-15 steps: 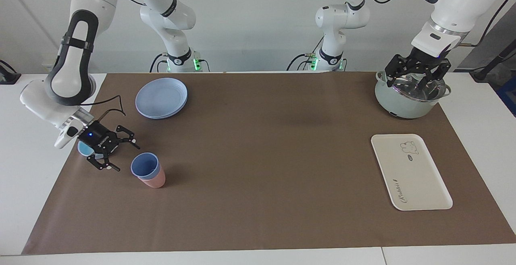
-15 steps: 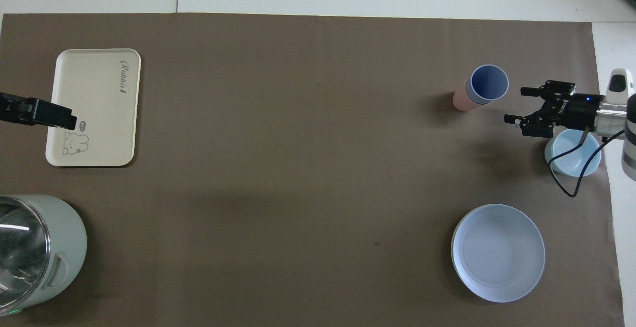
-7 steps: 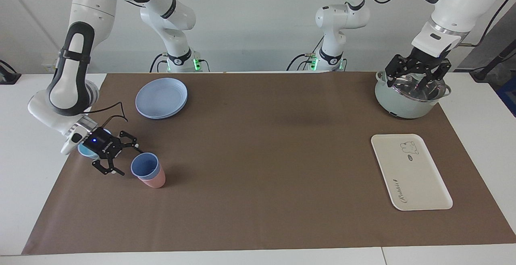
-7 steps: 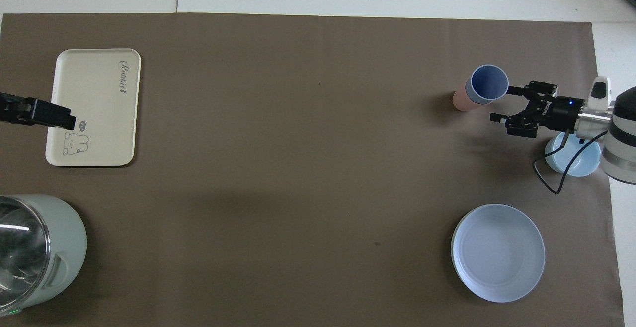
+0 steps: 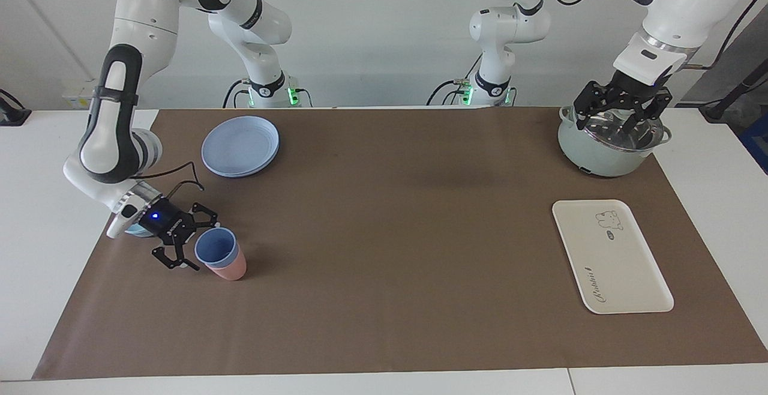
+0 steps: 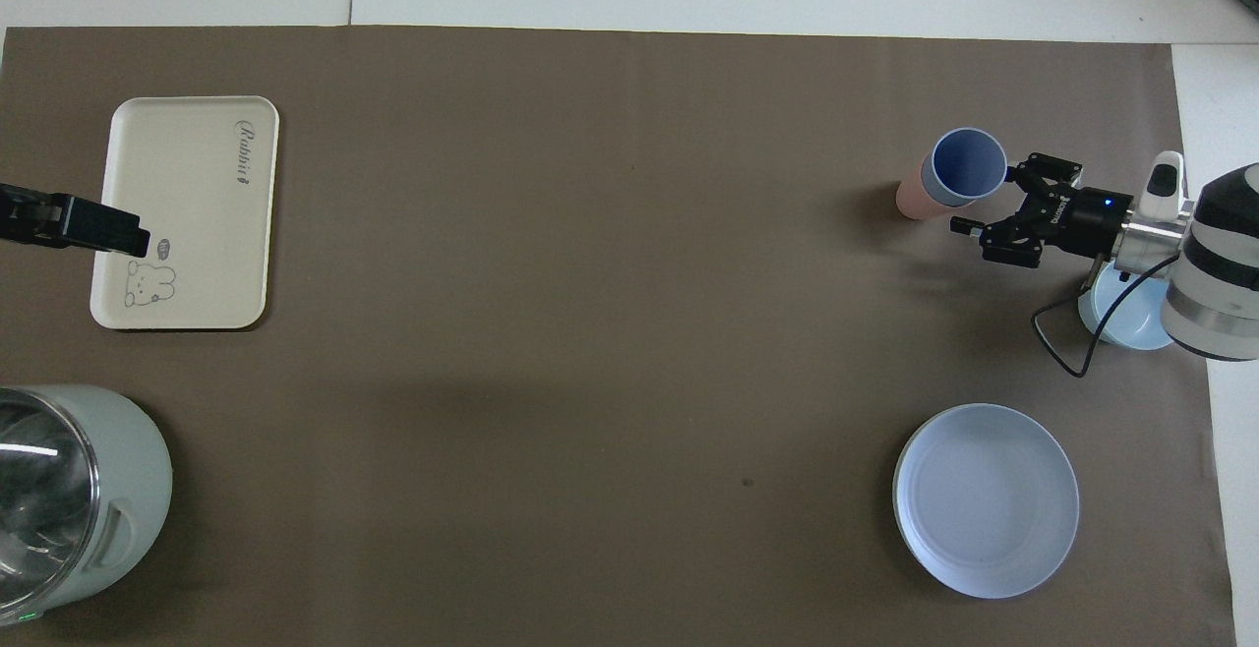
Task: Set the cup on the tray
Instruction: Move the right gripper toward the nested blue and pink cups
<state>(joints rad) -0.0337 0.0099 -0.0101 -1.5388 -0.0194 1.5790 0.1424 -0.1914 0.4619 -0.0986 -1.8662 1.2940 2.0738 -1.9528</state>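
Note:
The blue cup (image 5: 215, 246) (image 6: 969, 165) stands nested in a pink cup (image 5: 231, 269) (image 6: 910, 200) near the right arm's end of the table. My right gripper (image 5: 203, 246) (image 6: 984, 197) is low beside it, open, with both fingers outside the cup; whether they touch it I cannot tell. The cream tray (image 5: 612, 257) (image 6: 187, 209) lies bare near the left arm's end. My left gripper (image 5: 606, 123) (image 6: 108, 227) waits open high up near the tray.
A pale green pot (image 5: 600, 155) (image 6: 59, 490) with a glass lid stands nearer to the robots than the tray. A round blue plate (image 5: 240, 146) (image 6: 987, 499) and a light-blue bowl (image 5: 129, 230) (image 6: 1131, 323), partly under the right wrist, lie near the cups.
My right gripper has slid from over the bowl toward the blue cup, and its open fingers now reach the rim. The left arm has not moved.

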